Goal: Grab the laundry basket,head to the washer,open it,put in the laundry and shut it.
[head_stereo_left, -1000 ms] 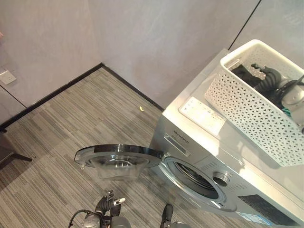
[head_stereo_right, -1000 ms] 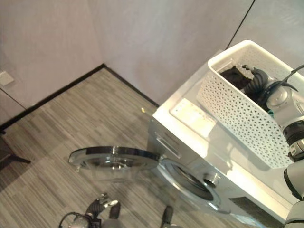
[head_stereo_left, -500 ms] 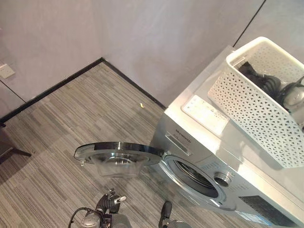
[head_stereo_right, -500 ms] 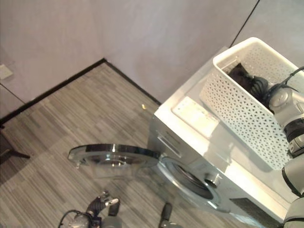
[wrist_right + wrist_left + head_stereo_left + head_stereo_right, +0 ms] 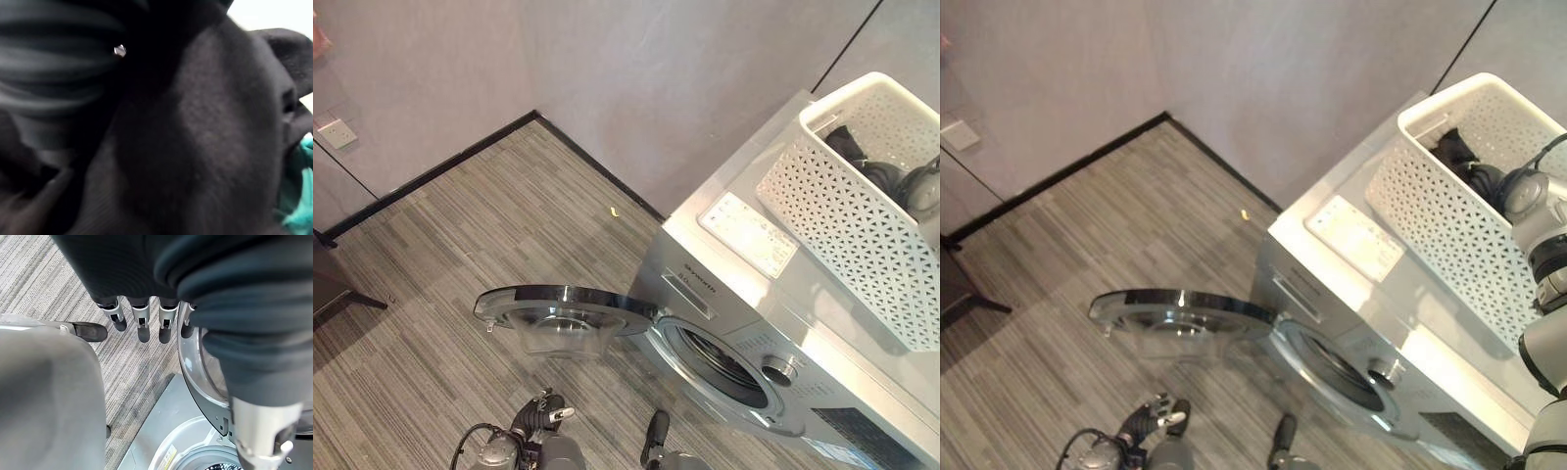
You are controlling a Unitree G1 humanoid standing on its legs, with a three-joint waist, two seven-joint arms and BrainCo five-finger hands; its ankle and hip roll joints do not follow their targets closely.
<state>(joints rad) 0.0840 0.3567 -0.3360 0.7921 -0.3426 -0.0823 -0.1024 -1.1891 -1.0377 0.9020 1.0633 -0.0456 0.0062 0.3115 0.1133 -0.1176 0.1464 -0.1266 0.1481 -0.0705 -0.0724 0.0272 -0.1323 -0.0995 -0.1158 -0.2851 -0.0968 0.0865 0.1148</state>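
Note:
The white lattice laundry basket (image 5: 842,211) stands on top of the silver washer (image 5: 1400,294). Dark laundry (image 5: 1451,152) lies inside it, and a bit of teal cloth (image 5: 301,196) shows beside the dark cloth (image 5: 205,137). My right hand (image 5: 1485,180) reaches down into the basket and is sunk in that laundry. The washer's round glass door (image 5: 563,305) is swung wide open to the left, baring the drum opening (image 5: 720,362). My left hand (image 5: 142,323) hangs low by the floor in front of the washer (image 5: 543,416), fingers straight and holding nothing.
The washer sits against a grey wall near a corner with black skirting. A wall socket (image 5: 335,130) is at the far left. A small yellow scrap (image 5: 615,210) lies on the striped carpet. A dark furniture leg (image 5: 347,292) juts in at the left edge.
The whole picture has shifted a little, so the camera moved. My right hand has sunk slightly lower into the basket's laundry. The door and my left hand are as before.

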